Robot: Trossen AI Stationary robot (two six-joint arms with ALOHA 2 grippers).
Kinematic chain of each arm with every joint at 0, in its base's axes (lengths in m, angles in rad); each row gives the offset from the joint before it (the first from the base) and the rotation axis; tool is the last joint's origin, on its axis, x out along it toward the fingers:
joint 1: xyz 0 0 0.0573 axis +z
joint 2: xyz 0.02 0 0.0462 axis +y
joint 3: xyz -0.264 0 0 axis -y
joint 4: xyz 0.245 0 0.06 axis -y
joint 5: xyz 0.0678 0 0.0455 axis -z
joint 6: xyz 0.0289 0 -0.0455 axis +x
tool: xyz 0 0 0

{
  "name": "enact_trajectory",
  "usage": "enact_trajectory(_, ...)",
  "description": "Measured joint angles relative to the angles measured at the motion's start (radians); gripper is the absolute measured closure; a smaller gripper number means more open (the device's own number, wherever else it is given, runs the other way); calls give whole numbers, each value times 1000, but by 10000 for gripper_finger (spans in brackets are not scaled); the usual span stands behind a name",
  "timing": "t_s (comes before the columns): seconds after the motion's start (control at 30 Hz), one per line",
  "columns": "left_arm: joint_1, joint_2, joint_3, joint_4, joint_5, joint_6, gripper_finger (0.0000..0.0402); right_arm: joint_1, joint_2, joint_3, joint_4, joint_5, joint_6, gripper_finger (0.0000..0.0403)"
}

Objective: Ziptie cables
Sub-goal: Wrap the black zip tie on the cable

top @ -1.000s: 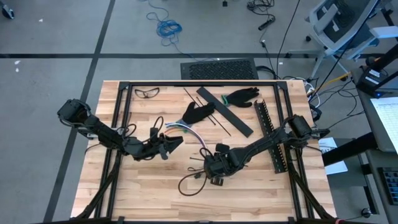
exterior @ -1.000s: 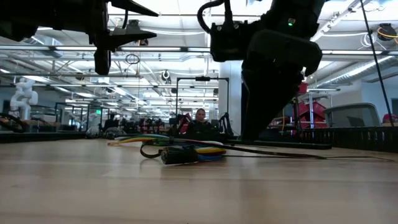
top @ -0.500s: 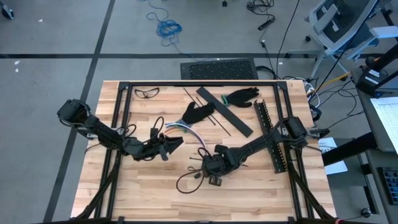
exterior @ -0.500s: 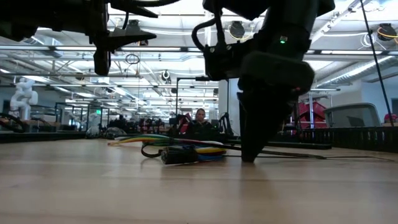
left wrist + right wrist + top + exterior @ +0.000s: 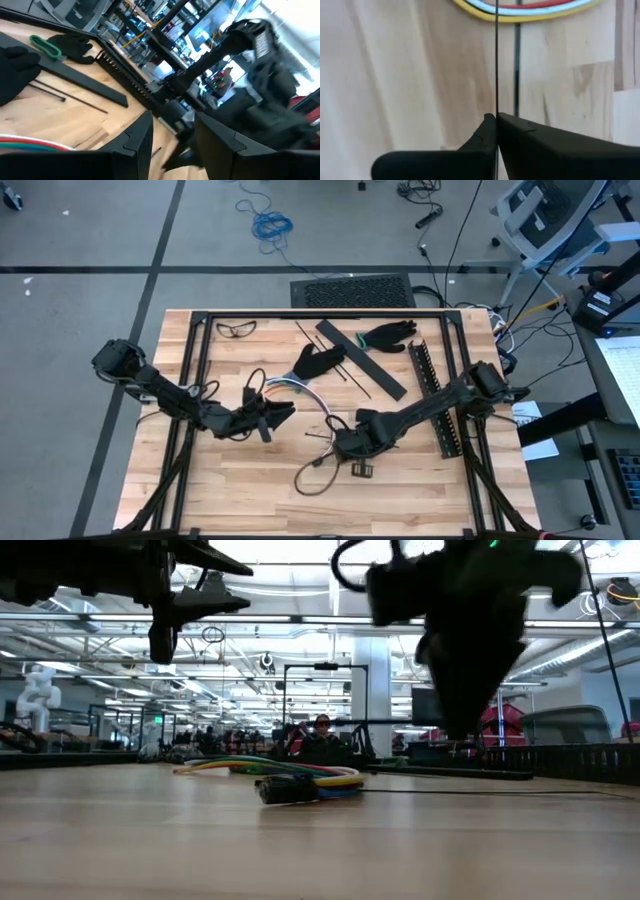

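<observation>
Right tool point(image 5: 496, 122) lifted off desk point(image 5: 200, 480), now pinched on thin black ziptie point(image 5: 496, 60) | left tool point(image 5: 170, 135) hovers part-open, empty | cables point(image 5: 300, 388) lie mid-desk, unbound | next: thread tie round bundle

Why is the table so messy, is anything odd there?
Nothing looks broken. Two black gloves and safety glasses lie loose by the cables, and black sticks are scattered. The right gripper pinches a thin black zip tie.
</observation>
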Motion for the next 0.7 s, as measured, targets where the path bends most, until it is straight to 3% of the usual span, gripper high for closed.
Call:
enact_trajectory(0.17, 1, 0, 0, -141, 0, -88, 261, 16, -64, 33, 32, -118, 35, 402)
enact_trajectory(0.33, -19, 5, 1, -322, 62, -224, 261, 87, -72, 29, -18, -129, 93, 402)
enact_trajectory(0.53, -57, 93, 131, -484, 311, -96, 261, 192, -76, -20, -114, -49, 248, 403)
enact_trajectory(0.7, 21, 217, 339, -842, 386, -37, 261, 263, -117, -93, -90, -16, 448, 403)
